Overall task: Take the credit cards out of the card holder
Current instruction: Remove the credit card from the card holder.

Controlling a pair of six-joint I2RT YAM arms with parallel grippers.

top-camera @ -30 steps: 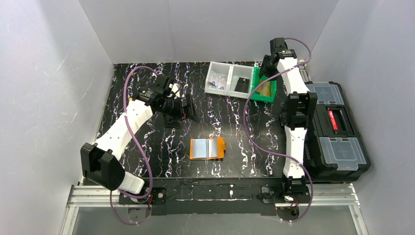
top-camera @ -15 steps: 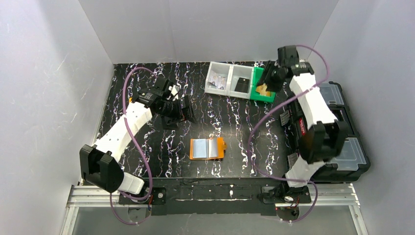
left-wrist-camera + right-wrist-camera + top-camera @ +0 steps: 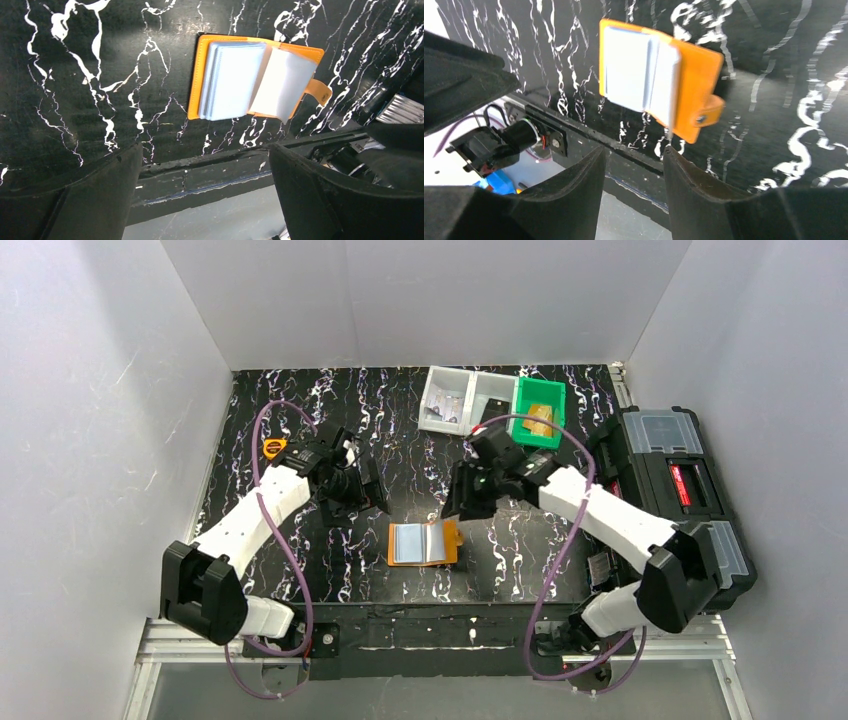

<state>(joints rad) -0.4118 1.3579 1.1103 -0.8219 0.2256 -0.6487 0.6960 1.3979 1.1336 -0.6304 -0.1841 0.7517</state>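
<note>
Big move: right arm swung from upper right of frame, where it hung over the green plastic bin (image 3: pixel 522 408), down to centre; right gripper (image 3: pixel 462 502) now just up-right of the open orange leather card holder (image 3: pixel 451 540). Bin's tan contents now uncovered. Also left gripper (image 3: pixel 372 490) slid slightly down-left, uncovering small round yellow-orange tape measure (image 3: pixel 272 448) at left.

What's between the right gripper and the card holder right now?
Nothing: only bare black marbled table separates the open right gripper from the card holder, as the right wrist view shows.
</note>
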